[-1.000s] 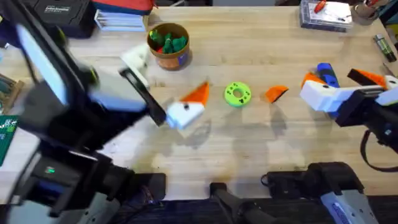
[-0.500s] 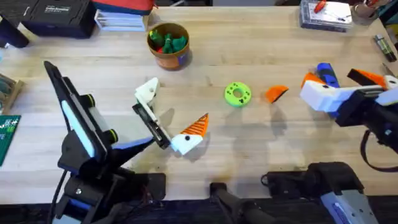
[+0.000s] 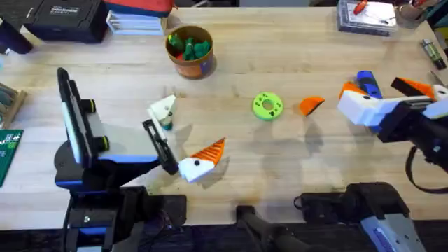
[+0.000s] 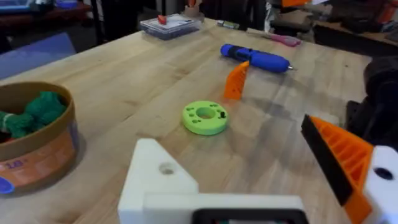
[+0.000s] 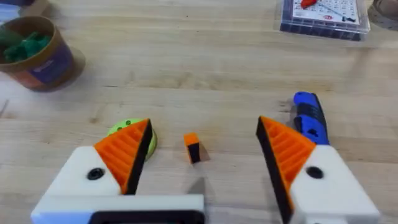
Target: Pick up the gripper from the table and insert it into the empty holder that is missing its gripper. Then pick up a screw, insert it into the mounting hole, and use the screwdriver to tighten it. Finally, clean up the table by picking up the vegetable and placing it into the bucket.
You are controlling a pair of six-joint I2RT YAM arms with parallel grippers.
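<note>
The loose orange gripper piece (image 3: 310, 105) (image 4: 236, 81) (image 5: 192, 148) lies on the table right of centre. My left gripper (image 3: 194, 124) (image 4: 229, 138) is open and empty near the front left; one finger (image 4: 158, 180) is bare white with a hole, the other carries an orange pad. My right gripper (image 3: 371, 87) (image 5: 204, 124) is open at the right, both pads orange. Just beyond it lies the blue screwdriver (image 3: 365, 80) (image 4: 258, 59) (image 5: 309, 118). The bucket (image 3: 192, 66) (image 4: 37, 155) (image 5: 46, 65) holds green and orange toys. A loose green vegetable lies partly hidden under my left gripper's white finger; a screw is out of view.
A lime-green disc with holes (image 3: 267, 106) (image 4: 205, 117) sits mid-table. A clear parts box (image 3: 365, 17) stands at the back right, with a dark case (image 3: 63, 17) and a stack of flat boxes at the back left. A dark pen-like thing (image 3: 428, 50) lies by the right edge.
My left arm has dropped from high under the camera and drawn back toward its base, carrying its open gripper to the front left. The right arm and the objects have not moved.
</note>
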